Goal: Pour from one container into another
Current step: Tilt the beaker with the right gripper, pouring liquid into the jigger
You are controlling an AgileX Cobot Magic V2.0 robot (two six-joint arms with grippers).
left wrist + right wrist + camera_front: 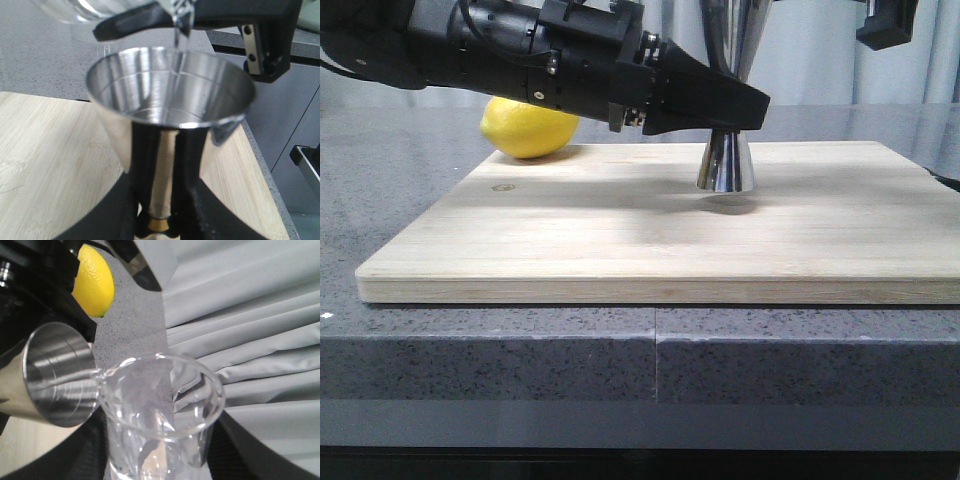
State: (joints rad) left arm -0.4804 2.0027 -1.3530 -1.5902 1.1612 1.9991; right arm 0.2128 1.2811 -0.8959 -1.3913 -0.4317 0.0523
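Left wrist view shows the left claw point(159, 220) clamping the shiny steel hourglass jigger point(170, 105) while the right claw, gripping the small clear glass beaker point(160, 425), pours; overtilting could spill past the rim.

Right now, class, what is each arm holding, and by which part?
The left fingers clamp the steel jigger at its gold-banded waist. The right fingers grip the glass beaker around its lower body, tilting it to pour.
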